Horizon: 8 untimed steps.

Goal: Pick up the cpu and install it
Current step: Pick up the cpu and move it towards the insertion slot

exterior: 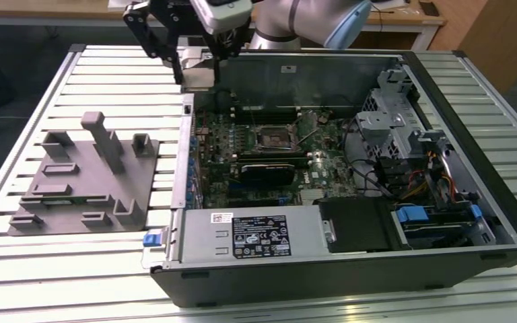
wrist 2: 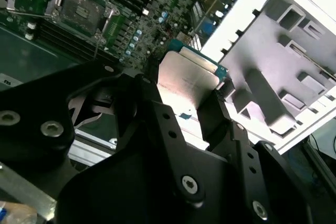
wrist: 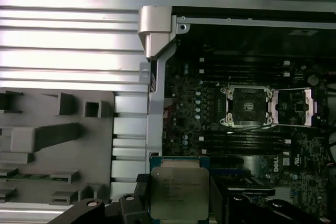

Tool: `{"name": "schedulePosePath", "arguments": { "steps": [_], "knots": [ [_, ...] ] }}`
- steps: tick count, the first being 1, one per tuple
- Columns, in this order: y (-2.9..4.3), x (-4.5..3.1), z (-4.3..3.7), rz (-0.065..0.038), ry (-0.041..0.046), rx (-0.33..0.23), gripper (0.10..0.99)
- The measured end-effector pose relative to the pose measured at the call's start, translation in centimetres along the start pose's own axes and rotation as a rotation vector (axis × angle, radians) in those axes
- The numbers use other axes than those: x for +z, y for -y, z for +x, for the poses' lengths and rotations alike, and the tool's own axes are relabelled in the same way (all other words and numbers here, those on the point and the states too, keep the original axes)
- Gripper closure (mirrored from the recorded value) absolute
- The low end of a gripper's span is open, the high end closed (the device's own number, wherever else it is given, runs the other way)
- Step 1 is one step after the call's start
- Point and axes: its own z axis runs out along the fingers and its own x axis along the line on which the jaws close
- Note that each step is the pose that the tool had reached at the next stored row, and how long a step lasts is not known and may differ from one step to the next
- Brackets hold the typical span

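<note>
A: Item: cpu (wrist: 178,192). Location?

B: It was clamped by two opposite edges between the jaws of the gripper (wrist 2: 184,98), with its silvery lid facing the first wrist view. In the exterior view it hung by the rim of the computer case (exterior: 349,276), at eleven o'clock from the socket (exterior: 274,138). The grey tray (exterior: 79,182) lay at nine o'clock of the case.

A: Socket condition?

B: The frame was swung open and the seat looked bare.

A: Handling?

B: Judged light, rigid and smooth-sided, so liable to slip or tilt. The underside contacts were probably delicate. The edges were the proper hold, as taken. A skewed placing would likely damage the socket.
</note>
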Motion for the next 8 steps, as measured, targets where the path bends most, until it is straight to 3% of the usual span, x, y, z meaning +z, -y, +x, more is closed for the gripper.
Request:
{"name": "schedulePosePath", "arguments": {
  "steps": [8],
  "knots": [
    [0.02,0.01,-1.51,0.000,0.0001,0.000,0.541]
  ]
}}
